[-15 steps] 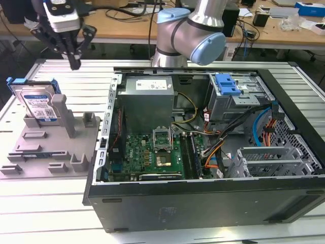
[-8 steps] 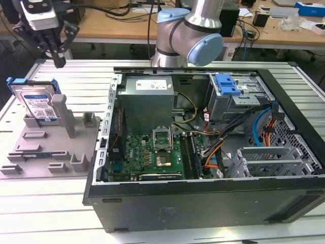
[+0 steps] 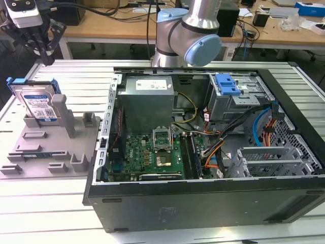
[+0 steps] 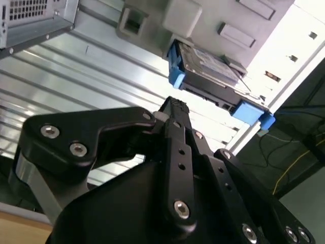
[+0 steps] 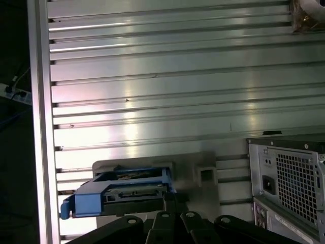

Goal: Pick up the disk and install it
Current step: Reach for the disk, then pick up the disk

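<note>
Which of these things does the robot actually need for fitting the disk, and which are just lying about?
Job: disk, standing in the grey holder; gripper near it; open computer case.
Just there: power supply, motherboard, cluttered back bench.

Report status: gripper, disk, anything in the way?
Gripper above disk, not touching. Disk standing in grey holder, outside computer case. Nothing between them.

Even indoor light, white glare streaks on slatted table (image 5: 152, 91), dark edges
</note>
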Available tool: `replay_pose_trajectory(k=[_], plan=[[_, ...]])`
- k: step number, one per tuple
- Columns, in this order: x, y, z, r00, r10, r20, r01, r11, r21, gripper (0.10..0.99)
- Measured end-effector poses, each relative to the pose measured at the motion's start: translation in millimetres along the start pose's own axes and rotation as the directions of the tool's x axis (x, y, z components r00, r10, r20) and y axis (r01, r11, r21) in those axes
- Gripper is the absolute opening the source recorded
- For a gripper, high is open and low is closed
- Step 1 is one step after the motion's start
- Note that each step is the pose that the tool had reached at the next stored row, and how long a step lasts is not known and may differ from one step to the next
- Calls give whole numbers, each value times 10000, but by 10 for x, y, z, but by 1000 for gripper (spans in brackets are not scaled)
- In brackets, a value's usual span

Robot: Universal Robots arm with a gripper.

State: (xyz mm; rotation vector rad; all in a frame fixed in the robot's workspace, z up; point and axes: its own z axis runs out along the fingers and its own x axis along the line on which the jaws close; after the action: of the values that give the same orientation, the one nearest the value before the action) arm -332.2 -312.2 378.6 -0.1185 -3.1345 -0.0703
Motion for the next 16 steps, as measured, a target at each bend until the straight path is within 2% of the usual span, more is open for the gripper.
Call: replay_pose_trajectory(k=[16], plan=[[0,0,1,9999,6,-139,-6,10000,10,106]])
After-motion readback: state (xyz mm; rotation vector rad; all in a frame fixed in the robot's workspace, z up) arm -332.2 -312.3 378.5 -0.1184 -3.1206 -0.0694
